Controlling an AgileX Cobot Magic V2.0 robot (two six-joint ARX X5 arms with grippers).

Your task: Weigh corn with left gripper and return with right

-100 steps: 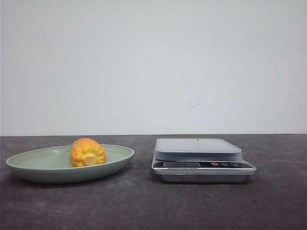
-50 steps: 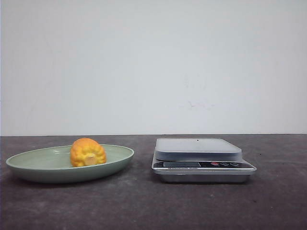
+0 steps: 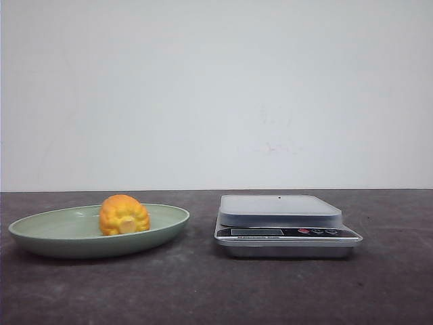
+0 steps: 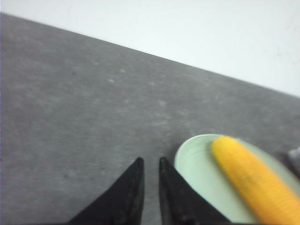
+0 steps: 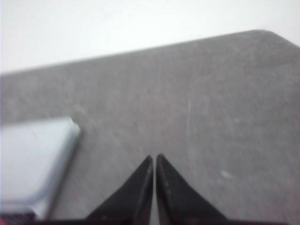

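Table: a dark grey, mottled tabletop (image 3: 203,291) ran across the front view and met a plain white wall (image 3: 216,95) behind it.
Plate: a shallow, pale green oval plate (image 3: 40,237) sat on the robot's left side of the table, well apart from the scale.
Scale: a silver kitchen scale with a flat pale grey weighing platform (image 3: 280,209) stood on the right side, its display strip and small buttons facing the camera; nothing lay on the platform.
Corn: the short yellow-orange piece of corn cob (image 3: 124,215) rested in the plate, roughly mid-dish, its pale cut end turned toward the camera; in the left wrist view it showed as a blurred yellow length (image 4: 255,180) lying across the green dish.
Left gripper: the black left gripper (image 4: 150,163) hung above bare table just beside the plate's rim, its two pointed fingers near each other with only a narrow gap, holding nothing.
Right gripper: the black right gripper (image 5: 154,158) hovered over bare table near a corner of the scale, its fingertips all but touching, with nothing between them.
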